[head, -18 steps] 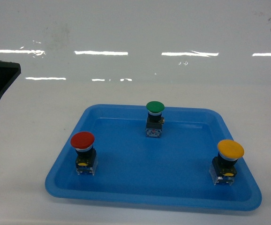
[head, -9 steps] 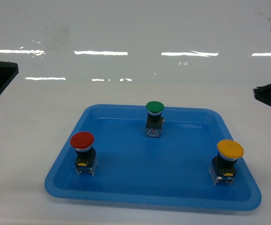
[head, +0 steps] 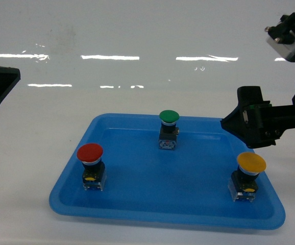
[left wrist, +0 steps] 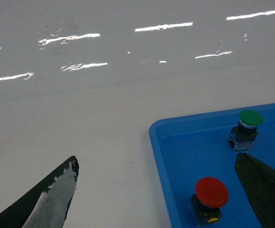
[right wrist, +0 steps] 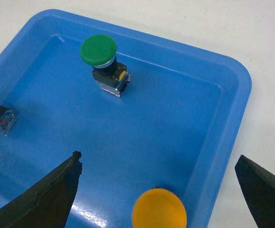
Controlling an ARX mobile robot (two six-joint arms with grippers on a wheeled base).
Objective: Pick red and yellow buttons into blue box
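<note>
- The yellow button (head: 251,162) stands upright in the tray's near right corner, close to the right wall, its black body and clear base under the cap.
- The red button (head: 90,152) stands upright near the tray's left edge, well apart from the yellow one; the green button (head: 169,117) sits by the far edge and is not wanted.
- All three rest in the shallow blue tray (head: 152,217) on the white worktop (head: 137,97). No deep blue box shows in any view, so I can't say where the drop goes.
- The right end effector (right wrist: 159,190) is still well above the yellow button, fingers spread wide with the cap between them in the wrist view.
- To do this well, I'd say it should come straight down, centred on the cap, and close on the black body below the cap's lip, since a rounded cap could slip.
- It should mind the tray's right wall: the outer finger has little room there.
- The left end effector (left wrist: 156,190) is spread too, the red button lying inside its span towards the right finger.
</note>
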